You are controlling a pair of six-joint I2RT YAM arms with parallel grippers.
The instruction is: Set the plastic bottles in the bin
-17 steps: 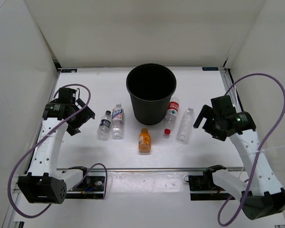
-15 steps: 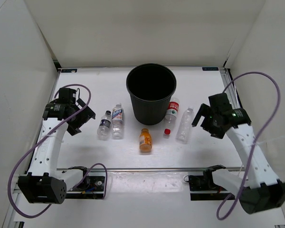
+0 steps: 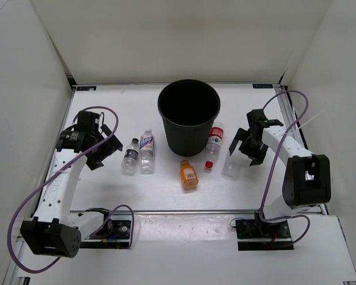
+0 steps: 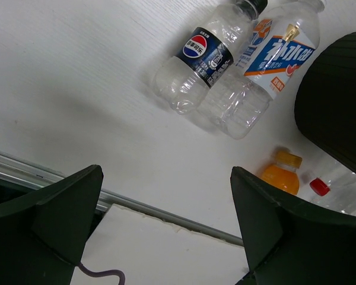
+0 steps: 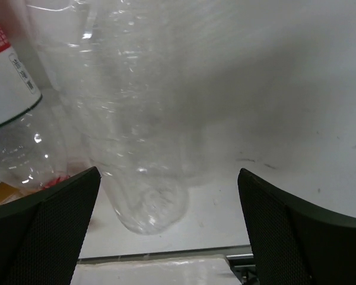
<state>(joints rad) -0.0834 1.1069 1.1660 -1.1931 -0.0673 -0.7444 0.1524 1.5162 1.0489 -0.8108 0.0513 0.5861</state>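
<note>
The black bin (image 3: 188,116) stands at the back centre. Left of it lie the dark-label bottle (image 3: 130,156) and the white-blue-label bottle (image 3: 146,151). The orange bottle (image 3: 188,174) lies in front of the bin. The red-cap bottle (image 3: 212,145) and the plain clear bottle (image 3: 231,166) lie to its right. My right gripper (image 3: 244,148) is open, low over the plain bottle (image 5: 136,119), its jaws on either side and apart from it. My left gripper (image 3: 107,149) is open and empty, left of the dark-label bottle (image 4: 204,53).
White walls close in the table on the left, back and right. A metal rail (image 3: 184,211) runs along the near edge. The left wrist view also shows the white-blue bottle (image 4: 267,65), orange bottle (image 4: 280,175) and bin wall (image 4: 338,119).
My right arm has swung in and down from the right side to over the plain bottle. The orange bottle has shifted slightly right. My left gripper has moved a little.
</note>
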